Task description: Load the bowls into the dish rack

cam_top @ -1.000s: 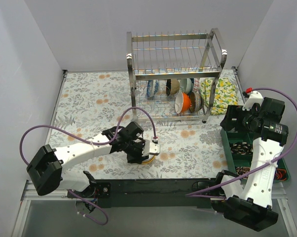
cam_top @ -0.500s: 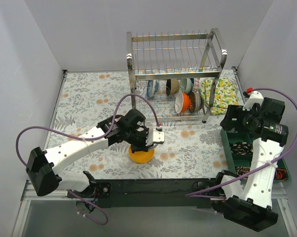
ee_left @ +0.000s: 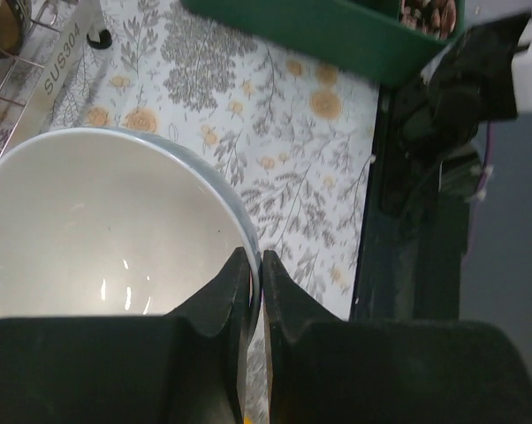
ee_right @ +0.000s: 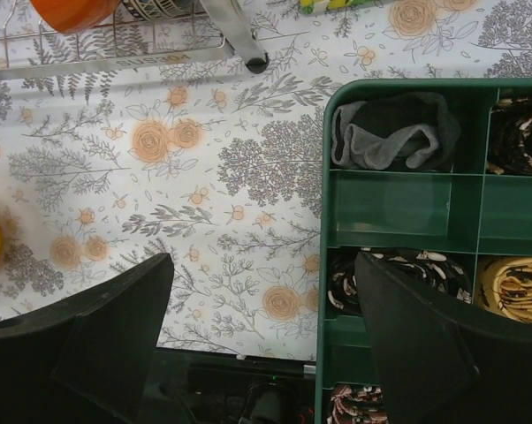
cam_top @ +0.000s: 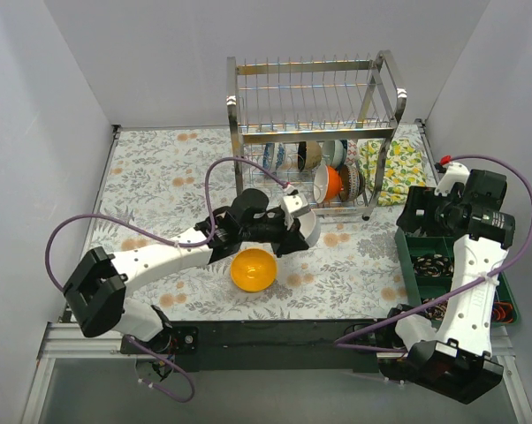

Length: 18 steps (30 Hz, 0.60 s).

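My left gripper is shut on the rim of a white bowl, holding it above the cloth just in front of the dish rack. In the left wrist view the jaws pinch the bowl's rim and its pale inside fills the left. A yellow bowl sits upright on the cloth below the left arm. Several bowls stand on edge in the rack's lower tier, among them an orange one, whose edge also shows in the right wrist view. My right gripper is open and empty above the green tray's left edge.
A green compartment tray with dark and patterned items lies at the right; it also shows in the right wrist view. A lemon-print cloth lies right of the rack. White walls close in on the sides.
My left gripper has lifted the white bowl off the yellow bowl and carried it up and right toward the rack. The yellow bowl stays on the cloth. The right arm is unchanged.
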### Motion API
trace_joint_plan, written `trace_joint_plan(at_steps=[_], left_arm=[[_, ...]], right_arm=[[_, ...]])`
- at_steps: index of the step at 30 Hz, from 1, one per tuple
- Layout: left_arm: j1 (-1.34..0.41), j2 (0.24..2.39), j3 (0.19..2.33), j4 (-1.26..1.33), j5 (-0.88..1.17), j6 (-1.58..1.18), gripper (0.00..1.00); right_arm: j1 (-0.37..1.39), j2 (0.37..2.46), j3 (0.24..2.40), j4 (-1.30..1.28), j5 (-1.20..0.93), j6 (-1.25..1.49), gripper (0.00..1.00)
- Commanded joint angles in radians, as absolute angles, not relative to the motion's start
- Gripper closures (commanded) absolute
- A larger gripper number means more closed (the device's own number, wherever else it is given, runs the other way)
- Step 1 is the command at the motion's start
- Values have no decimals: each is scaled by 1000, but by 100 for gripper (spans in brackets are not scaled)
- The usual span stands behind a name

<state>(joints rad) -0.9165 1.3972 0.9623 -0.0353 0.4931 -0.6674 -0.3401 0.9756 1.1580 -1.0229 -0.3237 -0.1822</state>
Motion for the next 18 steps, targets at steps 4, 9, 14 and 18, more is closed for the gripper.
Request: trace_joint_plan(at_steps=[4,9,14,18], left_arm=[[-870,1505,968,567,437,-1152,100],[-835,1635,1064,609,332,-1391,100],[-792,1727,1132,606,209,-1529,100],[-773,1781,1181,580,150,-1591,100]], right_arm=[[-341,988,1216,-1040,-270,-190,8],[-341,991,1213,-1039,-245,-193,8],[-341,1002,1215,-1040,-236,-195,8],[-342,1015,1215,-1040,-230,-198,9]])
